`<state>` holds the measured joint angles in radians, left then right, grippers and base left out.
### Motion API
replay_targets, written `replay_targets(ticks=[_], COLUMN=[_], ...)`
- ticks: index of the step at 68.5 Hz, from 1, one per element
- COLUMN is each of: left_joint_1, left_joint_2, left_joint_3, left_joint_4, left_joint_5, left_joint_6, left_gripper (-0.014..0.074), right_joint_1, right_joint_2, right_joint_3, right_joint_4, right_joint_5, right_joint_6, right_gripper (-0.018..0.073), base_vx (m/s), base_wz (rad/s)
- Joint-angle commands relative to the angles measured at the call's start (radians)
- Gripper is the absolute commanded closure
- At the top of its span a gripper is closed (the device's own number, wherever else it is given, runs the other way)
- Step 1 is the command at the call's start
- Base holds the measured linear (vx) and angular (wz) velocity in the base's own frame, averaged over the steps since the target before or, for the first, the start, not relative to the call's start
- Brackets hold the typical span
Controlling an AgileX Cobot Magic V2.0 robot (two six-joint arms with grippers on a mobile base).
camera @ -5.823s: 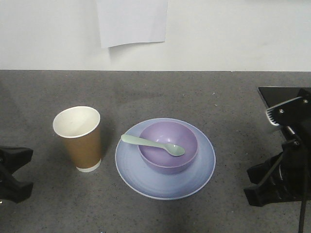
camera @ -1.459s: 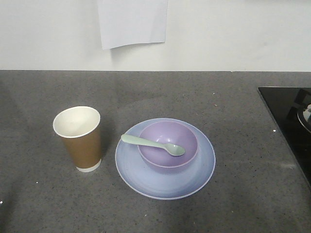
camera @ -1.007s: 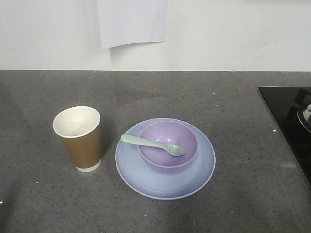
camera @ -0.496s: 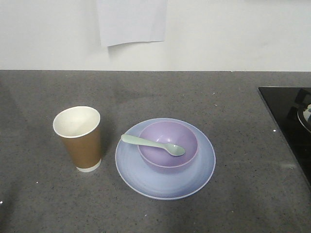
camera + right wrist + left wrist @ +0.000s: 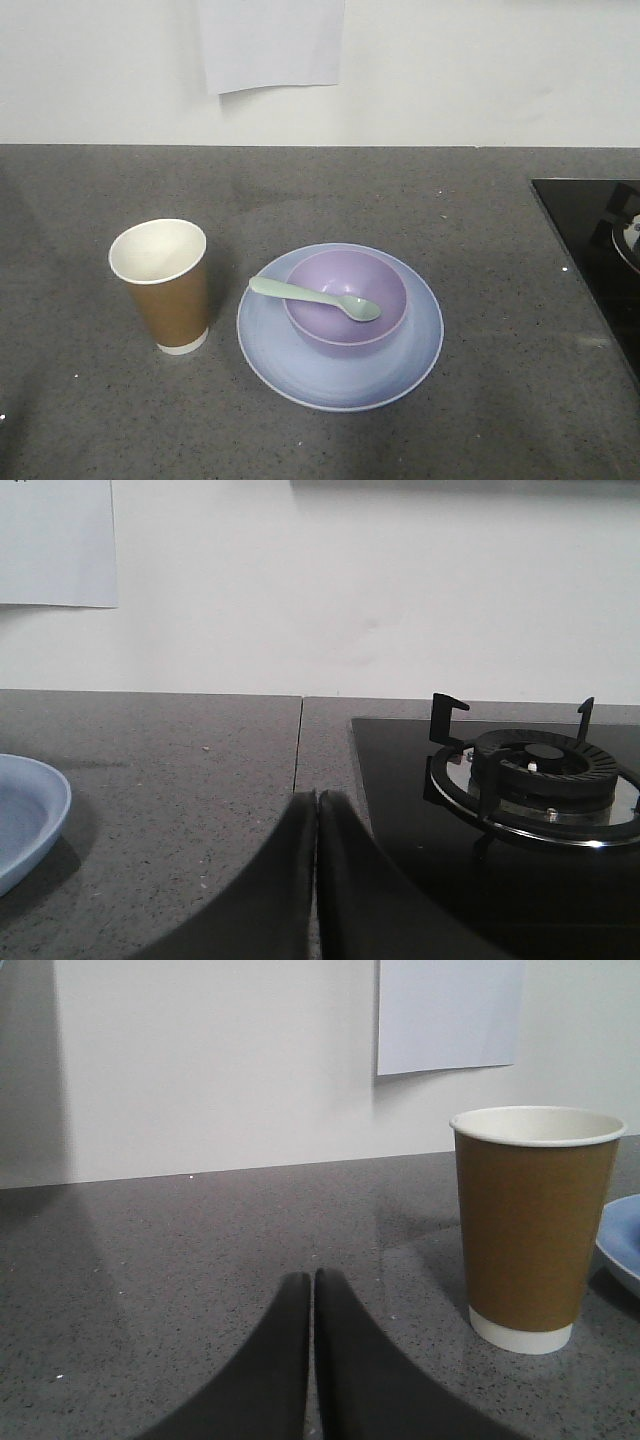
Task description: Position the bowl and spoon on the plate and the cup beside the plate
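Held up above the counter (image 5: pixel 480 220), both my grippers are clenched on nothing: the left gripper (image 5: pixel 312 1290) has its fingers pressed together, and so does the right gripper (image 5: pixel 317 810). Taking the plate (image 5: pixel 300 375) as landmark: my left fingers lie beyond the cup from it, my right fingers off its other side, near the stove burner (image 5: pixel 545 770). The bowl (image 5: pixel 345 300) sits on the plate, the spoon (image 5: pixel 315 297) lies across the bowl's rim with its scoop inside, and the cup (image 5: pixel 165 285) stands upright just beside the plate, apart from it. Behind, a paper sheet (image 5: pixel 270 45) hangs on the wall. I judge the arrangement finished; next calls only for staying clear.
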<state>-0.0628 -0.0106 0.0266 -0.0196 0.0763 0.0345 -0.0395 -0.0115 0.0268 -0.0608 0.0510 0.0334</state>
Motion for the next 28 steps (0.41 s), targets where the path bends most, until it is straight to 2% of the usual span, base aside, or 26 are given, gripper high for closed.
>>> replay_targets(ticks=[1,28], left_joint_1=[0.002,0.002], left_joint_2=[-0.007,-0.007], left_joint_3=[-0.024,-0.024], left_joint_4=[-0.009,-0.009], left_joint_5=[-0.07,-0.07], left_joint_6=[-0.01,-0.01], left_gripper=[0.0603,0.0603], right_joint_1=[-0.006,-0.006], right_joint_2=[-0.013,-0.013], right_joint_3=[0.004,0.004], right_joint_4=[0.001,0.0], right_joint_5=[-0.083,-0.08], right_joint_6=[-0.009,-0.009], right_gripper=[0.056,0.056], base_vx=[0.0,0.0], base_wz=[0.0,0.0])
